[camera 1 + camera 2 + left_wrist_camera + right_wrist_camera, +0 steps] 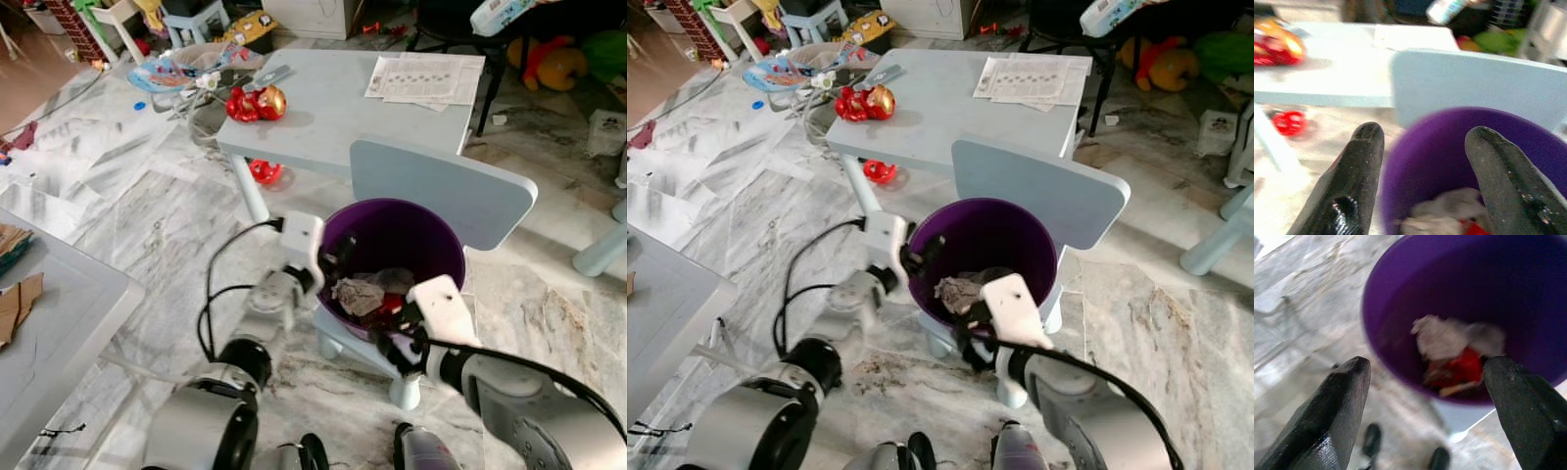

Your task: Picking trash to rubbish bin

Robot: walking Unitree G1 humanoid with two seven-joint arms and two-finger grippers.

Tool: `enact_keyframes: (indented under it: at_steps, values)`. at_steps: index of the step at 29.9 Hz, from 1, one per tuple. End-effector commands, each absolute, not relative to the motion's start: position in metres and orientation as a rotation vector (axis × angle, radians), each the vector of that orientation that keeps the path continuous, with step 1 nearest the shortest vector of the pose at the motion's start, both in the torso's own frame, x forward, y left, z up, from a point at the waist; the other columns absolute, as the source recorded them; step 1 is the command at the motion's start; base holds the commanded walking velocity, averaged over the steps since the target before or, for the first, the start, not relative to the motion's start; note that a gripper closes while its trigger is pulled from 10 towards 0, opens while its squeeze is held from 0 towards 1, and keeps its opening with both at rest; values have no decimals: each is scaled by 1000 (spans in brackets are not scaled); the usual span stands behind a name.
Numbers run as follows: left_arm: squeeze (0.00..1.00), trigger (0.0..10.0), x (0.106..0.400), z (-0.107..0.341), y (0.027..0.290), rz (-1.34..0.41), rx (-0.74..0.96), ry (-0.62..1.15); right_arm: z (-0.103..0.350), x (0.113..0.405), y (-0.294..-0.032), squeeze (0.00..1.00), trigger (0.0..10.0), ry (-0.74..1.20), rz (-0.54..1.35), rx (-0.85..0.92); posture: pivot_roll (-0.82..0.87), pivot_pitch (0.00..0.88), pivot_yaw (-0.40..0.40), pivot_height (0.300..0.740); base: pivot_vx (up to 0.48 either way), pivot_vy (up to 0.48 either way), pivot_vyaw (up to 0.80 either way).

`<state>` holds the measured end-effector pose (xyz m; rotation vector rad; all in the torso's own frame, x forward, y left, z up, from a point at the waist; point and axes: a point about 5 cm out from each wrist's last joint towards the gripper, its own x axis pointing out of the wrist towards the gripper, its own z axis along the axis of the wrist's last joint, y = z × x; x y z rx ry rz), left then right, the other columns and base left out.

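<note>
We see the purple bin (397, 240) standing on a small blue chair (446, 191), with crumpled trash (358, 294) inside it. Our left gripper (328, 262) is at its left rim and our right gripper (392, 338) at its near rim, both spread and holding nothing. Marble floor (147, 206) lies open on the left; a blue table (333, 98) stands behind.

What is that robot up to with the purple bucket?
It is at a purple bin standing on a small pale blue chair. The left gripper is at the bin's rim and the right gripper is at its near edge, both open and holding nothing. Crumpled paper and something red lie inside.
</note>
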<state>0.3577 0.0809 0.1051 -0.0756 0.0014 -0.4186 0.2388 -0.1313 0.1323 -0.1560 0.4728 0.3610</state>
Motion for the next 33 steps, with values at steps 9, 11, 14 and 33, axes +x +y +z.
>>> enact_keyframes:
  at_steps: [9,11,14,33]
  values:
    - [1000,10000,342,116,162,-54,39,-167,147,287,-139,0,10000,235,232,-177,-104,113,109,740,0,0,0]
    - [1000,10000,337,117,170,-12,50,-181,152,294,-139,0,10000,199,228,-181,-91,108,98,740,0,0,0]
    - [1000,10000,323,123,186,82,94,-213,163,305,-132,0,10000,137,248,-161,-72,100,82,740,0,0,0]
    - [1000,10000,278,157,220,365,238,-272,185,321,-111,0,10000,-101,283,-63,-36,94,51,740,0,0,0]
